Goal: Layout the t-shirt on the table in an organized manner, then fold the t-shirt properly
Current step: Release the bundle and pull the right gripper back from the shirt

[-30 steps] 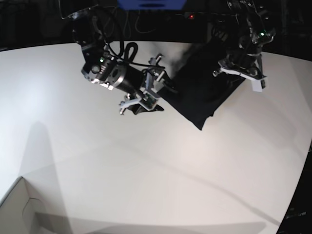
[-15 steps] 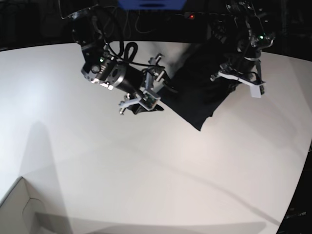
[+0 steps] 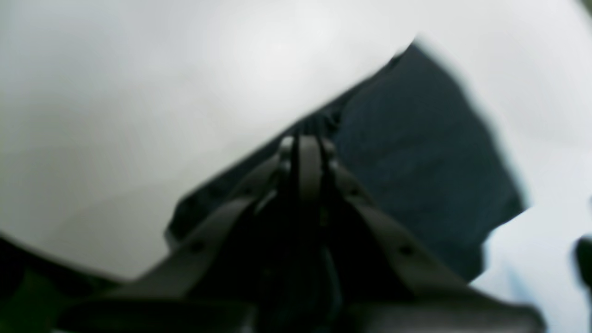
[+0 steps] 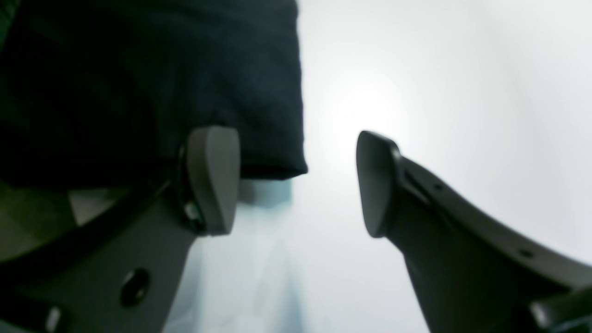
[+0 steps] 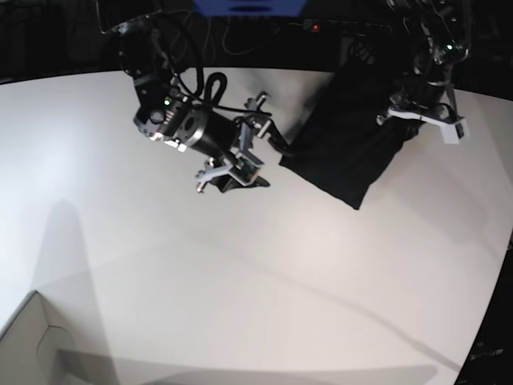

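The t-shirt point(image 5: 345, 148) sat bunched at the far side of the table point(image 5: 240, 281), toward the left arm's side — a dark crumpled mass, part of it raised off the white surface and hanging from the left gripper point(image 5: 421, 120). In the left wrist view that gripper's jaws were pressed together on a fold of black cloth point(image 3: 416, 152), pinched at an edge; which edge of the garment it was, I could not tell. The right gripper point(image 4: 296, 182) hovered well above the table beside the shirt's other end with jaws well apart and nothing between them — one fingertip point(image 4: 212, 178) lay against or just in front of the fabric, the other over bare table.

Judged progress: early. No sleeves, collar or hem were laid out in view, and no fold was made. The layout step itself looked barely begun. Left to do: a second grip by the right arm, spreading the shirt flat on the open tabletop, smoothing, then all the folds.
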`<state>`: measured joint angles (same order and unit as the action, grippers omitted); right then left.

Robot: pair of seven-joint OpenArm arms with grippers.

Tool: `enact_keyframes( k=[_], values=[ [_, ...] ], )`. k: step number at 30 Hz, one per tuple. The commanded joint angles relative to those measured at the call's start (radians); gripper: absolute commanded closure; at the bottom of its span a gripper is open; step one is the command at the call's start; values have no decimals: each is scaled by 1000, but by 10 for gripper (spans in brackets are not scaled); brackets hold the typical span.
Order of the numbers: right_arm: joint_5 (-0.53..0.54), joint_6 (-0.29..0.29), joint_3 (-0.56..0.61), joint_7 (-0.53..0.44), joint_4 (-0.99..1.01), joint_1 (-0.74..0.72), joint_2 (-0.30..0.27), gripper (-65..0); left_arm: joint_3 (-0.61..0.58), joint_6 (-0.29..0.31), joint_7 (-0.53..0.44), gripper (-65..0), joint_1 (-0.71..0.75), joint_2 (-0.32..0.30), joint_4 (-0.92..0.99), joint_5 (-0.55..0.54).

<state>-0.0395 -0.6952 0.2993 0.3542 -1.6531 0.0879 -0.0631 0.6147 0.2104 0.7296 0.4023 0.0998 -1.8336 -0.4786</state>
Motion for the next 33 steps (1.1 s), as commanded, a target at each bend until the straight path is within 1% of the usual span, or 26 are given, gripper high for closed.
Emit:
enact_keyframes(
  k=[1,6,8,10,11,13,15,16,18,20,23,27,30,33],
  values=[
    [20,-3,1,-27,-19,-10,6,-399,3,7,-20,0,-3,-5,-2,-12],
    [20,-3,1,-27,-19,-12,10,-399,0,7,-20,-2,-3,-7,39,-12],
    [20,-3,1,-27,-19,-12,24,-398,-2,7,-20,-28,2,-7,41,-12],
    [20,-3,1,-27,-19,-12,27,-398,-2,2,-18,-95,5,-7,38,-12],
    [20,-3,1,-27,-19,-12,27,-398,-2,2,-15,-144,11,-7,36,-12],
    [20,-3,1,-27,-19,-12,29,-398,3,2,32,-253,17,-5,35,-12],
    [20,-3,1,-27,-19,-12,29,-398,3,7,54,-333,14,-7,35,-12],
    [20,-3,1,-27,-19,-12,29,-398,3,7,64,-367,14,-7,33,-12],
    [20,-3,1,-27,-19,-15,29,-398,3,7,64,-402,16,-7,33,-12],
    [20,-3,2,-27,-19,-23,29,-398,4,7,64,-412,22,-7,31,-13],
    [20,-3,27,-27,-19,-26,27,-398,12,7,66,-412,36,-2,-22,-13],
    [20,-3,28,-27,-19,-23,27,-398,58,7,66,-412,62,25,-105,-13],
    [20,-3,47,-27,-19,-21,33,-395,109,8,66,-412,82,31,-127,-13],
    [20,-3,87,-27,-14,-26,38,-352,147,8,66,-412,102,36,-125,-13]
  ],
)
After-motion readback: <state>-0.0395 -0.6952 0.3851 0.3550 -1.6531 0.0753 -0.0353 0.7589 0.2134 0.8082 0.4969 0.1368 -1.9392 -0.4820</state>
